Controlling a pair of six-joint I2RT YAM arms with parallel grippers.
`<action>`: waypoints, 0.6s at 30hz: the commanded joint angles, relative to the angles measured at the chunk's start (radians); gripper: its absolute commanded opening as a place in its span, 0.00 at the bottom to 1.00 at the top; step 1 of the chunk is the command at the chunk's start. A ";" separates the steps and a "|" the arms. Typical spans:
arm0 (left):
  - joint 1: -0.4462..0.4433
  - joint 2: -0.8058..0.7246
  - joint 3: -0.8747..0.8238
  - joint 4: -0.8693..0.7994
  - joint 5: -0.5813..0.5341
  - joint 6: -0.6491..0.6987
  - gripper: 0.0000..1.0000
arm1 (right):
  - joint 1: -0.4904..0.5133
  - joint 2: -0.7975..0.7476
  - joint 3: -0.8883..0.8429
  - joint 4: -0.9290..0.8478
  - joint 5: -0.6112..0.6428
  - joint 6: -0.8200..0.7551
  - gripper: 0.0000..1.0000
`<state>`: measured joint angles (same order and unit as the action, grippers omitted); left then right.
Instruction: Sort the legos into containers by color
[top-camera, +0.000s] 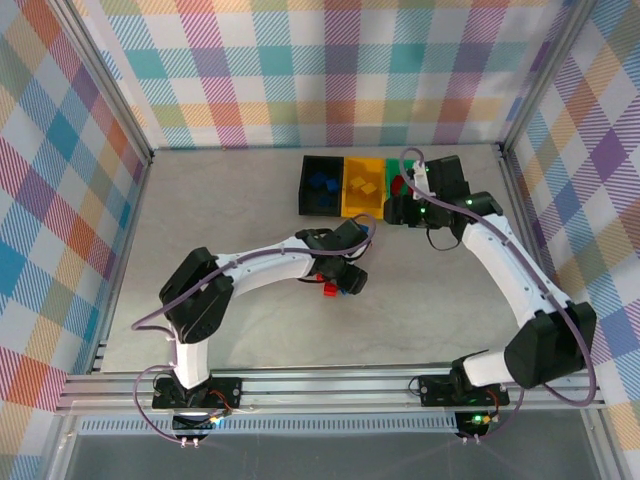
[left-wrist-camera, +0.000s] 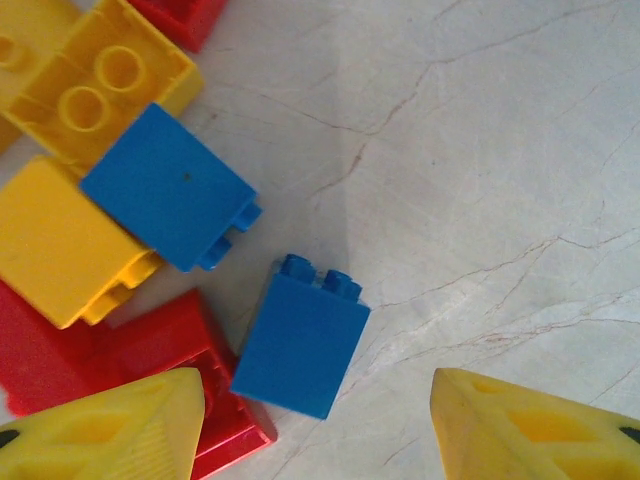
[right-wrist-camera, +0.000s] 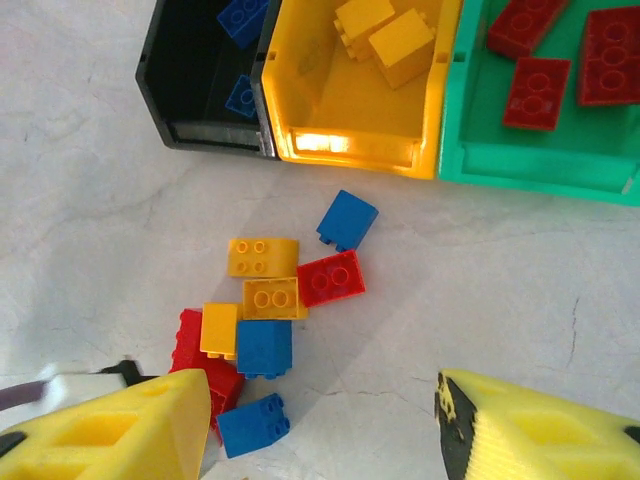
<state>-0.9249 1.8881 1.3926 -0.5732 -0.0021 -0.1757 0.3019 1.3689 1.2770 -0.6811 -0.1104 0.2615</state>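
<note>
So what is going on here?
The robot is sorting Lego bricks by color. The black bin holds blue ones, the yellow bin yellow, the green bin red. The left gripper hangs open over the loose pile, a blue brick lying between its fingers. The right gripper is open and empty near the bins.

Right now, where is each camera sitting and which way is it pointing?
Top external: above and behind, looking down on the table; left arm, right arm and their bases show.
Left wrist: close over the loose legos, looking down; left gripper open, yellow fingertips at the bottom corners.
Right wrist: higher, facing the black bin, yellow bin and green bin; right gripper open at the bottom edge.
Shared: both wrist views show the loose legos; top external and right wrist show the bins.
</note>
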 joint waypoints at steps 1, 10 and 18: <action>-0.015 0.035 0.042 -0.005 0.020 0.031 0.62 | -0.009 -0.048 -0.025 0.015 -0.015 0.032 0.62; -0.015 0.125 0.083 -0.049 -0.057 0.028 0.60 | -0.017 -0.089 -0.044 0.000 -0.009 0.033 0.63; -0.015 0.146 0.080 -0.054 -0.061 0.015 0.51 | -0.026 -0.112 -0.047 -0.012 0.001 0.027 0.63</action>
<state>-0.9318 2.0113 1.4578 -0.5831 -0.0513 -0.1638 0.2813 1.2823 1.2377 -0.6788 -0.1101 0.2810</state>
